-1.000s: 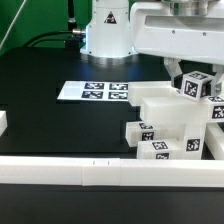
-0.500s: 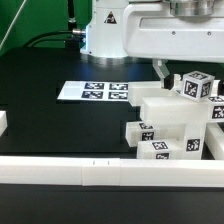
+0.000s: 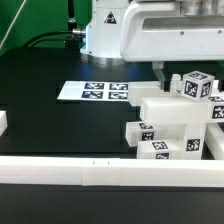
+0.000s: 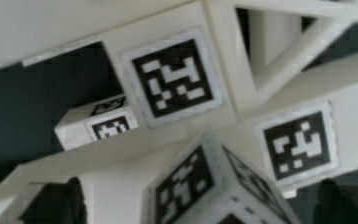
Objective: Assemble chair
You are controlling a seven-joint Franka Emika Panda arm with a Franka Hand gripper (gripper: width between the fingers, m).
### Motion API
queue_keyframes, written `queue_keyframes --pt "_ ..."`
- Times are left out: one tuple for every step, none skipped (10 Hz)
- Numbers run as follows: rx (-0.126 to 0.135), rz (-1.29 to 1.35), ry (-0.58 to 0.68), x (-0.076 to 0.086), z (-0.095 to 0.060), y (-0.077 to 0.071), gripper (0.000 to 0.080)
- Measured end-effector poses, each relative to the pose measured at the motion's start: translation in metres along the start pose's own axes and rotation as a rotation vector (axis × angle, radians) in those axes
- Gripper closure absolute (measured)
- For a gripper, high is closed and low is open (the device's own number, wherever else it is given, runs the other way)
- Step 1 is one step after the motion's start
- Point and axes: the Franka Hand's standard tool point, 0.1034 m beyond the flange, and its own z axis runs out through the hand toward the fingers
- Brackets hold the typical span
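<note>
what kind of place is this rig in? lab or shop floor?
Probably a robotics lab bench: a black table fenced by white border rails, a marker board fixed on it, and white chair pieces bearing fiducial tags.

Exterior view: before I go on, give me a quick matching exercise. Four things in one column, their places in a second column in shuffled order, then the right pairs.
Things:
1. marker board
2. chair pieces
3. border rail
4. robot base

Places:
A. clustered at the exterior view's right
B. at the back, behind the marker board
C. lying flat on the black table, on the exterior view's left of the cluster
D. running along the near edge

Pairs: 1-C, 2-A, 3-D, 4-B
</note>
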Motion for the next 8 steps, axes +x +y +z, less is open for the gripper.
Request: queue_keyframes --pt "-0.016 -0.101 -0.002 0.0010 -0.0016 0.0001 0.0150" --pt "-0.026 -0.181 -0.006 0.0009 -0.0022 -0.0011 0.0150" --pt "-0.032 -0.246 -0.010 0.0008 -0.0024 -0.0029 0.0150" --pt "-0.044 -0.346 -0.012 0.0009 -0.0025 -0.0031 0.0150" --pt "-0.050 -0.426 -0.014 0.0008 -0.0024 -0.0036 0.0150" --pt "-0.053 -0.480 -0.014 0.0012 -0.0024 -0.0032 0.0150" --pt "-0.054 -0.488 -0.011 0.0012 -0.0017 -0.0026 0.0150" --pt "-0.054 -0.487 -0.011 0.0012 -0.0017 -0.0025 0.0258"
